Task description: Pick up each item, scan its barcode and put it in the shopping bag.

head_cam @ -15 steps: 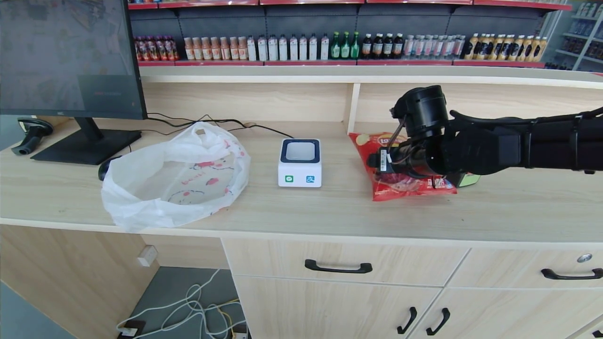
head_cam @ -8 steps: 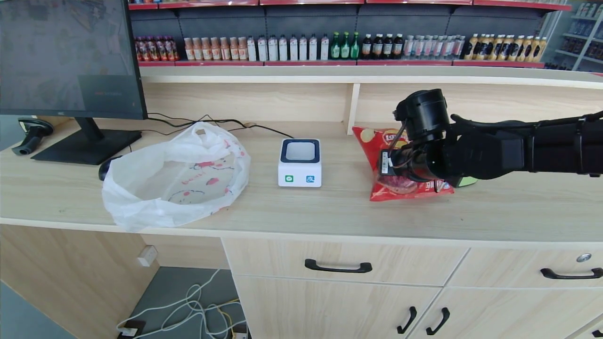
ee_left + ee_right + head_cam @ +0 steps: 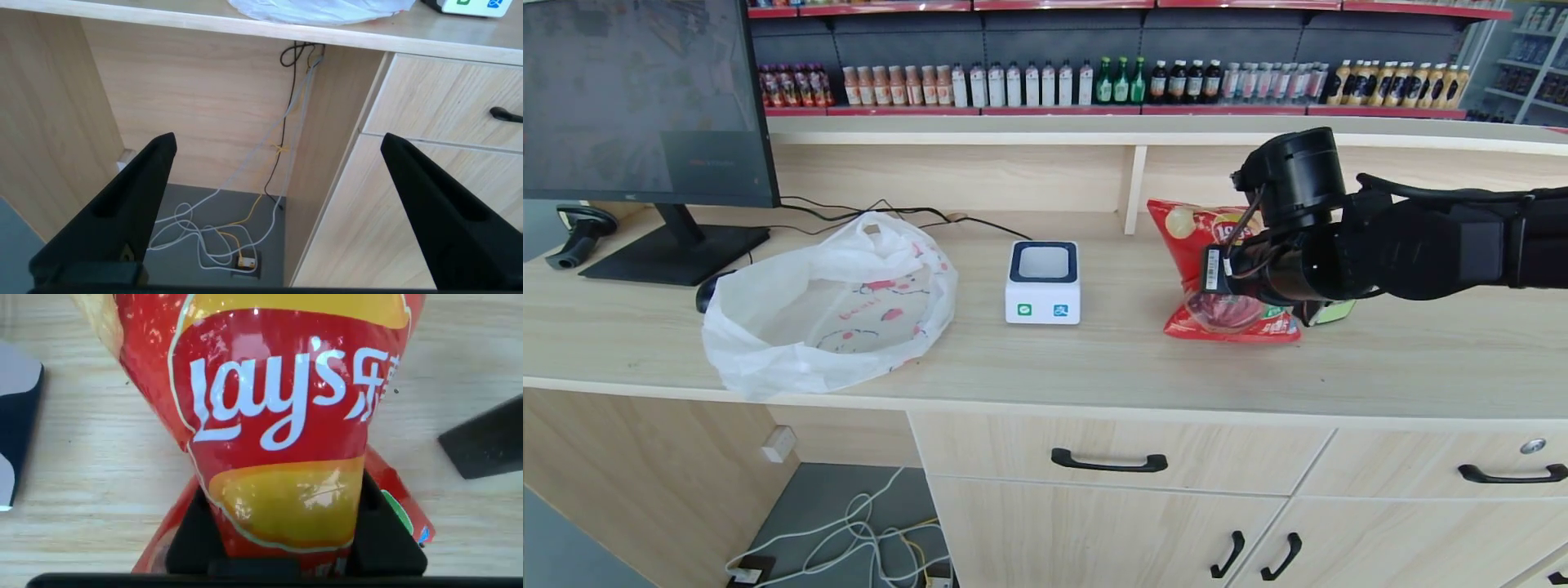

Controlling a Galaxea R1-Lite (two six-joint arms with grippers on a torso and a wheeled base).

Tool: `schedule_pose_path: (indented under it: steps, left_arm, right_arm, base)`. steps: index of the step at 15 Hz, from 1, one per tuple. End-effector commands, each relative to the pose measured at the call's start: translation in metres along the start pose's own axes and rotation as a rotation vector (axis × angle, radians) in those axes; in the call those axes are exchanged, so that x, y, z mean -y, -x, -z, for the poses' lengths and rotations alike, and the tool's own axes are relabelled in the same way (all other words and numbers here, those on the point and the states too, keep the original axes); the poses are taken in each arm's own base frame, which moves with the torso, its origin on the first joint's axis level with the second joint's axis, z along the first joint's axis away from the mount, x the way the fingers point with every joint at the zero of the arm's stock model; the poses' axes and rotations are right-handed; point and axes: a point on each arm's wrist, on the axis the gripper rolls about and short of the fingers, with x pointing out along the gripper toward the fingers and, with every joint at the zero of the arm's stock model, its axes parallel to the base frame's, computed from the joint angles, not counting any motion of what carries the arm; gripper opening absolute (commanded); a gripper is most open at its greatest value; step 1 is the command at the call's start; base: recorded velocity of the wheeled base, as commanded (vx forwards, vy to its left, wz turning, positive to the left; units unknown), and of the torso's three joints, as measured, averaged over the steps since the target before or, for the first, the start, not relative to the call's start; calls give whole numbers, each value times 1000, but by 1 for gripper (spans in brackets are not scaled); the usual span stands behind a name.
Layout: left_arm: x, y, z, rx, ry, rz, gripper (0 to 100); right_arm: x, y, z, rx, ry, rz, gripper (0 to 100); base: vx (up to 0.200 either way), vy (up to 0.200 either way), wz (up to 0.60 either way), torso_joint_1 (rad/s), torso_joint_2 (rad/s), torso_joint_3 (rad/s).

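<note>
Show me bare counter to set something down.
Bare counter along the front edge, widest right of the chip bag; a gap between the scanner and chip bag; a narrower gap between the shopping bag and scanner. Crowded at the left: shopping bag, monitor stand, cables.

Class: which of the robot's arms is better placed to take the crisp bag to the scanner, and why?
Right. The right gripper grips the crisp bag beside the scanner; the left gripper hangs open below the counter.
</note>
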Motion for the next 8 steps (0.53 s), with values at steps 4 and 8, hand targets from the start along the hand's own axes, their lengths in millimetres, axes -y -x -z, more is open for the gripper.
schedule_pose_path:
  steps: [4,8]
  left_arm:
    - [0,0,0,0,1,0,100]
    - [0,0,0,0,1,0,100]
  right_arm:
    - [16,47,-29,122,-43,-2,0]
    - [15,101,-43,229,-38,-17,0]
  base:
    - [0,0,0,0,0,0]
    - [0,0,0,0,0,0]
